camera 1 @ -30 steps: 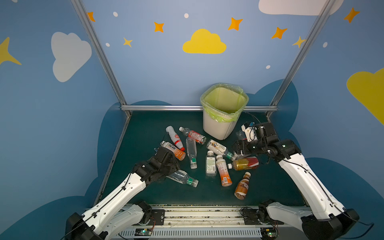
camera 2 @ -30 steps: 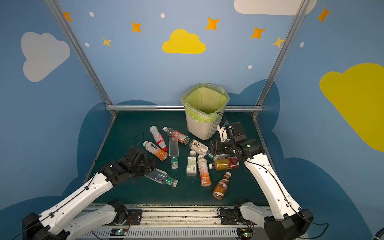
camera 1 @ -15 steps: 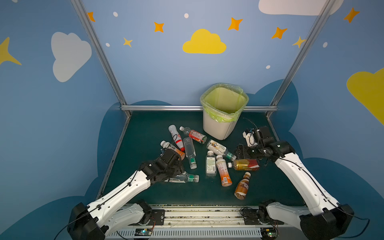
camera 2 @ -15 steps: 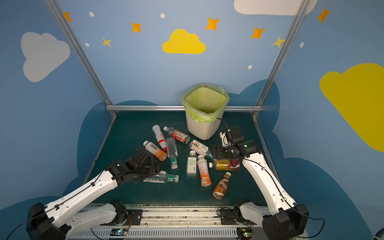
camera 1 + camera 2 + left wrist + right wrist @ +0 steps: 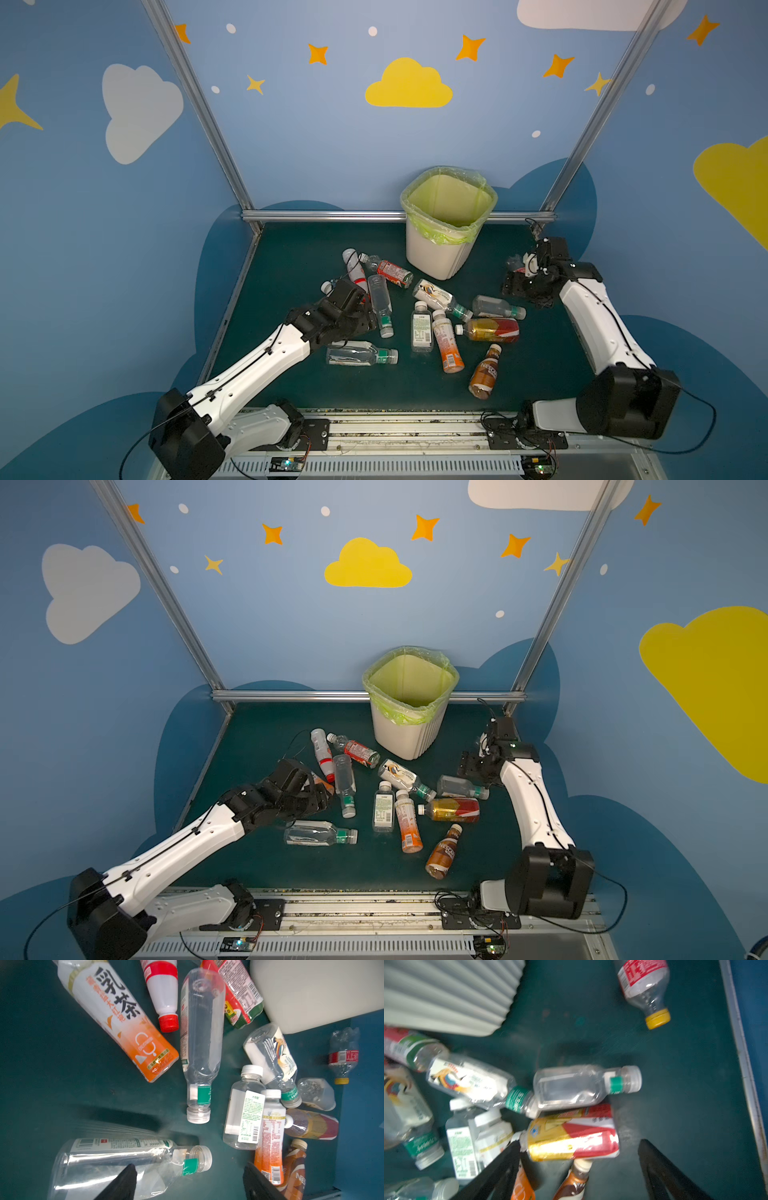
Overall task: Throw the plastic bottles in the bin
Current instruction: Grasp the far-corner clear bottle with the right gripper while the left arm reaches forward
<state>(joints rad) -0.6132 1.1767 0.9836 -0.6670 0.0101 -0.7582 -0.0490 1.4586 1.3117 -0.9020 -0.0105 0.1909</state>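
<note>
Several plastic bottles lie in a heap on the green mat in front of the bin (image 5: 434,257) (image 5: 399,739). My left gripper (image 5: 368,320) (image 5: 189,1164) is open and holds nothing. It hovers over the heap's left side, just behind a clear green-banded bottle (image 5: 359,355) (image 5: 116,1155), and hides most of an orange-labelled bottle (image 5: 124,1022). My right gripper (image 5: 512,287) (image 5: 579,1141) is open and empty, right of the bin. Seen from its wrist, a gold-and-red bottle (image 5: 492,330) (image 5: 571,1136) and a small clear bottle (image 5: 496,307) lie below it.
A red-labelled, yellow-capped bottle (image 5: 643,987) lies alone near the mat's right edge rail (image 5: 745,1064). A brown bottle (image 5: 485,372) lies nearest the front. Aluminium posts and a rear bar (image 5: 332,216) frame the mat. Bare mat shows at far left (image 5: 282,266).
The right gripper drew back from the gold-and-red bottle toward the right, uncovering the small clear bottle. The left gripper pushed further into the heap. The front clear bottle turned to lie level.
</note>
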